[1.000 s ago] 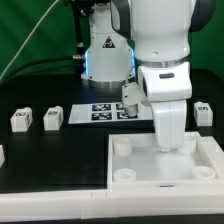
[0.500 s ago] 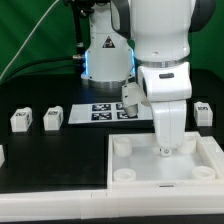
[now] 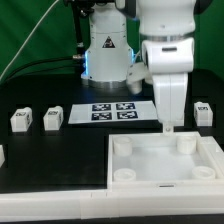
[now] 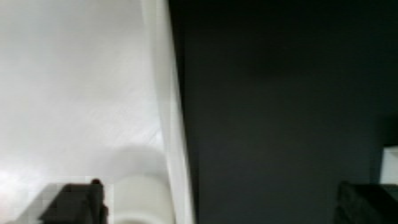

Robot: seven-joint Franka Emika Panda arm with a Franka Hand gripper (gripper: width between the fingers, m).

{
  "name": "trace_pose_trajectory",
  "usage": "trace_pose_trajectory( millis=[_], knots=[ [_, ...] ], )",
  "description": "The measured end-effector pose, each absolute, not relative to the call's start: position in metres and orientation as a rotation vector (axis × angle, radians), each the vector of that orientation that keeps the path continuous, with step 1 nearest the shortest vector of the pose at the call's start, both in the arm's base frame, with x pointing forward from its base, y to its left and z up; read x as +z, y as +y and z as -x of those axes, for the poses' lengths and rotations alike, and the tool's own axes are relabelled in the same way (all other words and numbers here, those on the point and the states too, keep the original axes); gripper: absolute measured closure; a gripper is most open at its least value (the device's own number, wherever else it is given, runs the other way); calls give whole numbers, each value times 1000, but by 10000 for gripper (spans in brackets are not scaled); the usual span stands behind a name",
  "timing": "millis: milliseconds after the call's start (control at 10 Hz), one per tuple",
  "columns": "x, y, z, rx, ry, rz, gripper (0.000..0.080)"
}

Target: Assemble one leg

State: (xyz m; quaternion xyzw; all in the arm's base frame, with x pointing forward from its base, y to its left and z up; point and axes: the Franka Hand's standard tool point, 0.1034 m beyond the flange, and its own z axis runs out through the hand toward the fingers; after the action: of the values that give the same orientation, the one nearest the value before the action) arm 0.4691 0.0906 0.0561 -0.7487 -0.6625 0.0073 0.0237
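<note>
Three legs show in the exterior view: small white blocks with black-and-white tags. Two [image 3: 21, 120] [image 3: 52, 118] stand at the exterior view's left and one [image 3: 203, 110] at its right. My gripper [image 3: 168, 127] hangs above the far edge of the large white tray [image 3: 130, 178], near its far right corner socket [image 3: 184, 143]. In the wrist view the gripper [image 4: 222, 202] is open and empty, its dark fingers [image 4: 73, 202] wide apart. They straddle the tray's rim [image 4: 173, 120], with a round socket [image 4: 139, 196] beside one finger.
The marker board [image 3: 112, 110] lies flat on the black table behind the tray. A white piece [image 3: 2, 154] shows at the exterior view's left edge. The robot base [image 3: 106, 50] stands at the back. A white bit [image 4: 391, 162] shows at the wrist view's edge.
The gripper has risen out of the tray's far right corner and now sits higher, over the tray's far edge. The legs have not moved.
</note>
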Motion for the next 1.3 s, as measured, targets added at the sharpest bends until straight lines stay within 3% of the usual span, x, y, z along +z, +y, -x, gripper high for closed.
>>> trace_pose_trajectory(
  millis=[200,700,1300],
  knots=[
    [75,88,-455,-12,-1963,2431,151],
    [72,87,-452,1,-1641,2650,151],
    [65,110,-429,44,-367,3082,151]
  ],
)
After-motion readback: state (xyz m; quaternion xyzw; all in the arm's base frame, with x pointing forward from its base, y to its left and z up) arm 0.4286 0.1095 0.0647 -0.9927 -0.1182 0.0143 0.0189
